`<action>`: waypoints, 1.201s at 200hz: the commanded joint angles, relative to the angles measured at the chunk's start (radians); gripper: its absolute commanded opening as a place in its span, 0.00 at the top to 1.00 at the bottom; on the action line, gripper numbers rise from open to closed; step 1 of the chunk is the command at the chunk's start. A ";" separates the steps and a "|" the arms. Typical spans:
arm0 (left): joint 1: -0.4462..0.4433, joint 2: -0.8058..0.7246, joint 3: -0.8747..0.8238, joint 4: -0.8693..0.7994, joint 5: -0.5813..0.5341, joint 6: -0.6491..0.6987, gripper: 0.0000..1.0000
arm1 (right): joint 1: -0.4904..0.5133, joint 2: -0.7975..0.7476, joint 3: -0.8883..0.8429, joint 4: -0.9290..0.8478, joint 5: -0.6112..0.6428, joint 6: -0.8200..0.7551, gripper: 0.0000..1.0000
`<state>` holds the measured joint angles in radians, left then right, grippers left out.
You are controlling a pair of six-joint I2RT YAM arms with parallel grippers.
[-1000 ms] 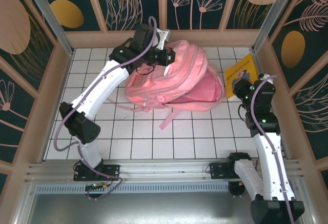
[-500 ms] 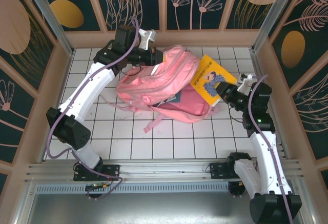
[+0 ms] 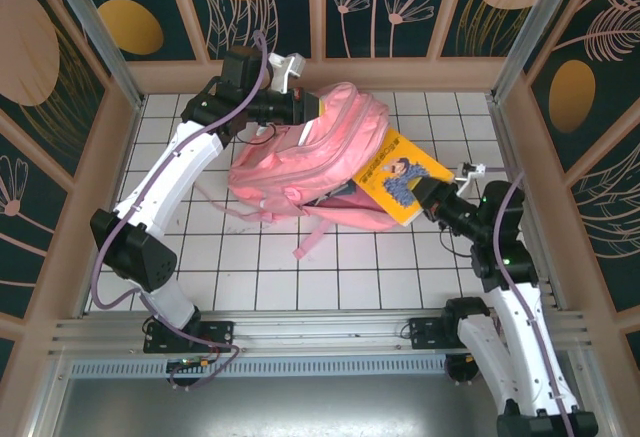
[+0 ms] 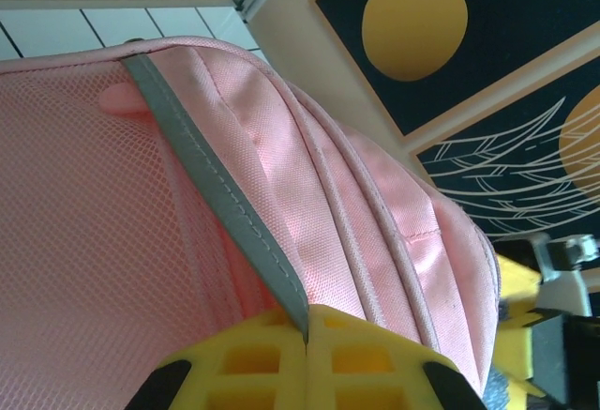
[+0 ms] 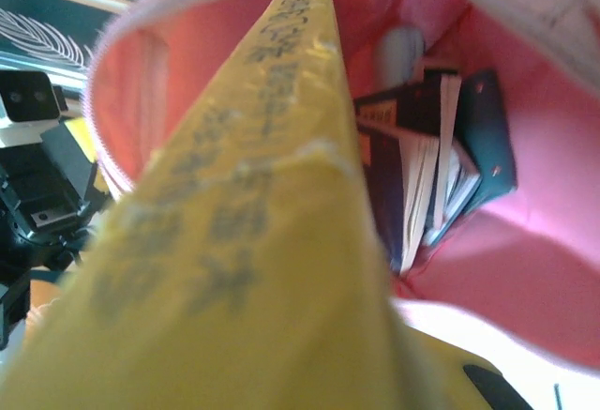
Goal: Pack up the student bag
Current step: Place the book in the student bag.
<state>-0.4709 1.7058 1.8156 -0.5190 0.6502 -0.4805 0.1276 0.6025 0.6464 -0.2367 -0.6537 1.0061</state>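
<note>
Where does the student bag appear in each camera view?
Top external: the student bag lies at the far middle of the table, its top pinched by the left tool.
Left wrist: its pink fabric and grey strip run from the left edge to the lower right.
Right wrist: its open pink inside with books, right of centre.
Shared landmark: the yellow book in the right tool, at the bag's mouth.

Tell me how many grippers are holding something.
2. The left gripper pinches the student bag at the back; the right gripper holds a yellow book at its opening.
</note>
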 commanded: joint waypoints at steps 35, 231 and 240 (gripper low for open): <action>0.006 -0.044 0.046 0.258 0.122 -0.024 1.00 | 0.165 0.132 -0.013 0.340 -0.001 0.079 1.00; 0.050 -0.049 -0.028 0.320 0.140 -0.091 1.00 | 0.426 0.899 0.305 0.545 0.388 -0.142 0.13; 0.055 -0.050 -0.038 0.318 0.136 -0.091 1.00 | 0.425 0.844 0.281 0.527 0.400 -0.178 0.14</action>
<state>-0.4381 1.7073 1.7641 -0.4145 0.7521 -0.5587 0.5560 1.6176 0.9657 0.3077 -0.3256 0.9611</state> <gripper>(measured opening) 0.062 0.868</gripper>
